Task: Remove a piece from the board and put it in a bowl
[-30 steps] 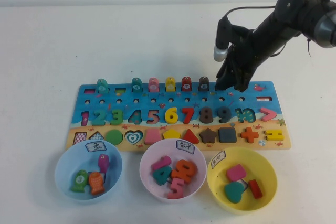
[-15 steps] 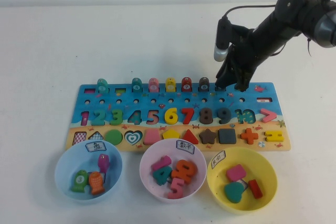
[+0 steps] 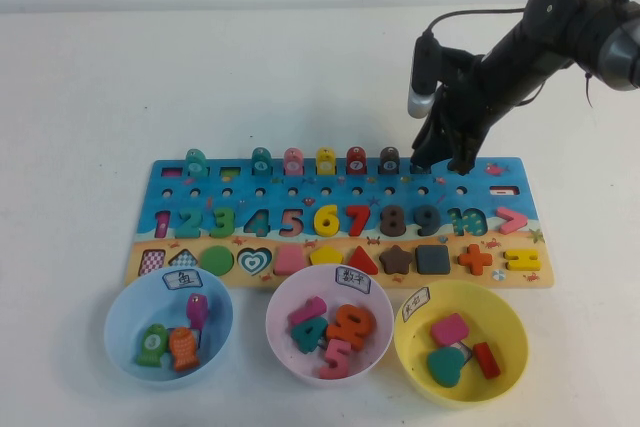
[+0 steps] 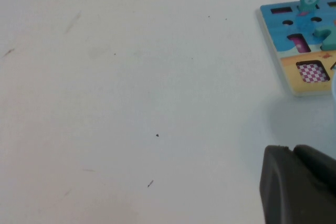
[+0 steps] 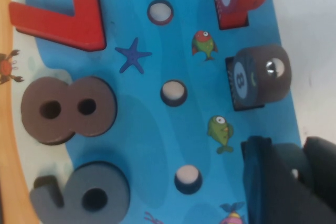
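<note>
The right gripper's [image 3: 441,161] fingers are closed on the piece [image 5: 273,174], a slate-blue fish standing in its slot at the board's [image 3: 340,227] far edge, at about one o'clock. The light-blue bowl [image 3: 120,332] sits at seven o'clock. The left gripper [image 4: 299,184] hovers above bare worktop [image 4: 131,87]; its fingers are closed.

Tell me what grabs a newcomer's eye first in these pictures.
The black right end effector stands out, lowered onto the far edge of the blue puzzle board, its fingers closed around a dark slate-blue fish piece next to the brown fish numbered 8. Nearer the robot sit three bowls in a row: light-blue bowl, pink bowl and yellow bowl, each holding pieces. The left end effector hovers over bare table, left of the board.
</note>
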`<state>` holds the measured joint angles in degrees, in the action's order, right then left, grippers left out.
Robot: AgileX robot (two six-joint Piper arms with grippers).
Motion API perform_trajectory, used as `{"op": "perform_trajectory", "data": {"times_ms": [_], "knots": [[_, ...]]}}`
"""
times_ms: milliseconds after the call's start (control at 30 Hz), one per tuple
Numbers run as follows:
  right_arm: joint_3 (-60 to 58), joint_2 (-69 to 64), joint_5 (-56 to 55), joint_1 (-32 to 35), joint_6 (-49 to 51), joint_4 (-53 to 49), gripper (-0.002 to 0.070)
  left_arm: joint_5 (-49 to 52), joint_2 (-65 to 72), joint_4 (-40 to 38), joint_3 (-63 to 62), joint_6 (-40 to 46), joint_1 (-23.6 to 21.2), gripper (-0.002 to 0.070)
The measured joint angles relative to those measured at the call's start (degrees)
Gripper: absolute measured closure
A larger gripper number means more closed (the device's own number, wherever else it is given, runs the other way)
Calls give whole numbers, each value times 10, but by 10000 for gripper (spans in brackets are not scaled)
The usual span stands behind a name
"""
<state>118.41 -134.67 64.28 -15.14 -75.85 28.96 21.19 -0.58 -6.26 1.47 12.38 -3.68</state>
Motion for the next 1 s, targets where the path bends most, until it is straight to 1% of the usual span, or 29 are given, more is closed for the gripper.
{"op": "perform_trajectory", "data": {"times_ms": [533,1000], "knots": [[1,0,0,0,-8,-2,577,0,0,0,0,0,0,680],[1,0,19,0,-40,-6,581,0,0,0,0,0,0,680]]}}
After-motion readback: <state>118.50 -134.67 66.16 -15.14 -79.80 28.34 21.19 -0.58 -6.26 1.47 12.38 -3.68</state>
